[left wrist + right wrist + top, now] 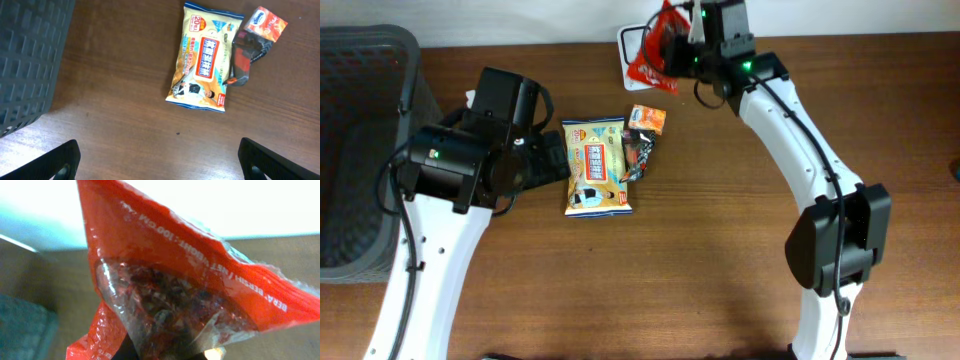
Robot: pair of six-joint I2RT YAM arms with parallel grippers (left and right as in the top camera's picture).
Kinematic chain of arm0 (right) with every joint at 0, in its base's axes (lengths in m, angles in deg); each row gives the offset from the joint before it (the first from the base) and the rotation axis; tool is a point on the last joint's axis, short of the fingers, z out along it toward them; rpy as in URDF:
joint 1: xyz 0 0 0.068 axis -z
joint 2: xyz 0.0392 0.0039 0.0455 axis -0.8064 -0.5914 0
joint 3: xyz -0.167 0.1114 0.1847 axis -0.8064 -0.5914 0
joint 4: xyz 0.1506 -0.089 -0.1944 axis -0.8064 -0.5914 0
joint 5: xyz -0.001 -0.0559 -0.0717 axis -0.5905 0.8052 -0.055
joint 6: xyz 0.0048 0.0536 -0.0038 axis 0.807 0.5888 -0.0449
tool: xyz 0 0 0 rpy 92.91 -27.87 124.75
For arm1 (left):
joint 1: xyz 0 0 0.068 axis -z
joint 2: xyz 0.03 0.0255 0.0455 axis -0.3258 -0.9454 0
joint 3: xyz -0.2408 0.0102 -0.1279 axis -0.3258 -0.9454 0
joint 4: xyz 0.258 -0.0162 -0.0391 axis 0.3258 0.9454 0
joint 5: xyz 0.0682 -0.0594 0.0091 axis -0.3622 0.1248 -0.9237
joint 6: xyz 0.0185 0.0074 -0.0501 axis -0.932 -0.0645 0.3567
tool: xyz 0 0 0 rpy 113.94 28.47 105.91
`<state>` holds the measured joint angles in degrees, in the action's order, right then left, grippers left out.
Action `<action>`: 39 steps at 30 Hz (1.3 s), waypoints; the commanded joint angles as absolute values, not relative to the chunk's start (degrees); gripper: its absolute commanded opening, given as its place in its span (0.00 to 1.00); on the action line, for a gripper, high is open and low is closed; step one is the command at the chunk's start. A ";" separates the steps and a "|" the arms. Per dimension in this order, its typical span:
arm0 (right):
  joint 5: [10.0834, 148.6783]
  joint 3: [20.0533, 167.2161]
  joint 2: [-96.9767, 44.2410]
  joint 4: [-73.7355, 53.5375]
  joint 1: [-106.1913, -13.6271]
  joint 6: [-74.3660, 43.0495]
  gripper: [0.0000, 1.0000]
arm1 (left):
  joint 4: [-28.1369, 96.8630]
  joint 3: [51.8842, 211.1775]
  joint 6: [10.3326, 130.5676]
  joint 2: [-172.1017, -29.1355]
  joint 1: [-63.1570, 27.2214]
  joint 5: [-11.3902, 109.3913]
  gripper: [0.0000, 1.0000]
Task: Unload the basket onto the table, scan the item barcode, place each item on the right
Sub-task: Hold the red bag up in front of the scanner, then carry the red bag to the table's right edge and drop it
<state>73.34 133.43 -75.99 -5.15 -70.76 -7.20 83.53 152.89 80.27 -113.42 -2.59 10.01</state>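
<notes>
A red snack bag (pixel 655 55) with a clear window hangs at the table's far edge. My right gripper (pixel 677 52) is shut on it. In the right wrist view the red bag (pixel 175 280) fills the frame and hides the fingers; white print runs along its red band, and no barcode shows. My left gripper (pixel 555 158) hovers high over the wood, open wide with nothing between its fingers (pixel 60 161). It sits just left of a yellow wipes pack (pixel 597 167).
The wipes pack (pixel 202 62) lies flat, with a dark small packet (pixel 245 60) and an orange box (pixel 270 22) to its right. A dark mesh basket (pixel 360 150) stands at the table's left end. A white flat thing (pixel 626 45) lies under the red bag.
</notes>
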 commanded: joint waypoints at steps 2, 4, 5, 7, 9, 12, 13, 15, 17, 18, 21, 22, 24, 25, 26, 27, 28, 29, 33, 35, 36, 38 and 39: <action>69.40 138.98 -83.84 2.79 -70.67 3.23 0.04 | 83.40 153.15 79.77 -113.04 -2.68 10.01 0.99; 69.62 138.98 -88.67 5.02 -70.67 5.52 0.04 | 83.40 153.15 79.77 -113.04 -2.68 9.99 0.99; 69.62 138.98 -90.92 5.80 -70.72 6.48 0.04 | 83.40 153.15 79.77 -113.04 -2.68 9.99 0.99; 69.60 138.98 -92.98 6.96 -70.83 11.25 0.04 | 83.40 153.15 79.77 -113.04 -2.68 9.99 0.99; 69.71 138.98 -93.72 9.23 -71.50 14.85 0.04 | 83.40 153.15 79.77 -113.04 -2.68 9.99 0.99; 71.72 138.98 -93.98 12.69 -73.30 22.55 0.04 | 83.40 153.15 79.77 -113.07 -2.68 9.99 0.99; 72.86 138.98 -94.31 13.47 -73.69 24.19 0.04 | 83.40 153.15 79.77 -113.04 -2.68 9.99 0.99; 73.14 138.98 -94.94 14.81 -74.32 26.18 0.04 | 83.40 153.15 79.77 -113.04 -2.68 9.99 0.99; 73.29 138.98 -95.58 14.98 -74.45 26.42 0.04 | 83.40 153.15 79.77 -113.04 -2.68 10.01 0.99; 73.32 138.98 -95.60 14.94 -74.45 25.94 0.04 | 83.40 153.15 79.77 -113.07 -2.68 9.99 0.99; 73.51 138.98 -95.58 15.20 -74.24 21.26 0.04 | 83.40 153.15 79.77 -113.07 -2.68 9.99 0.99; 73.49 138.98 -95.47 15.11 -73.97 18.33 0.04 | 83.40 153.15 79.77 -113.04 -2.68 9.99 0.99; 73.56 140.29 -94.09 12.01 -72.95 13.26 0.04 | 83.40 153.15 79.77 -113.04 -2.68 9.99 0.99; 73.53 141.91 -92.71 8.91 -71.70 10.81 0.04 | 83.40 153.15 79.77 -113.04 -2.68 9.99 0.99; 73.53 142.82 -91.77 7.14 -70.74 10.11 0.04 | 83.40 153.15 79.77 -113.04 -2.68 9.99 0.99; 73.51 144.48 -90.24 3.90 -68.79 9.63 0.04 | 83.40 153.15 79.77 -113.04 -2.68 9.99 0.99; 73.49 146.36 -88.04 -1.39 -65.19 9.65 0.04 | 83.40 153.15 79.77 -113.04 -2.68 10.01 0.99; 73.51 147.00 -86.62 -4.86 -62.56 9.65 0.04 | 83.40 153.15 79.77 -113.04 -2.68 9.99 0.99; 73.51 147.44 -82.27 -23.20 -46.92 9.63 0.04 | 83.40 153.15 79.77 -113.07 -2.68 9.99 0.99; 74.30 147.37 -82.51 -33.78 -38.83 9.61 0.04 | 83.40 153.15 79.77 -113.07 -2.68 9.99 0.99; 77.45 147.37 -82.68 -39.49 -34.28 9.61 0.04 | 83.40 153.15 79.77 -113.07 -2.68 9.99 0.99; 87.63 147.30 -82.70 -46.17 -27.68 7.95 0.04 | 83.40 153.15 79.77 -113.04 -2.68 9.99 0.99; 91.06 147.26 -82.73 -46.94 -25.12 2.24 0.04 | 83.40 153.15 79.77 -113.04 -2.68 9.99 0.99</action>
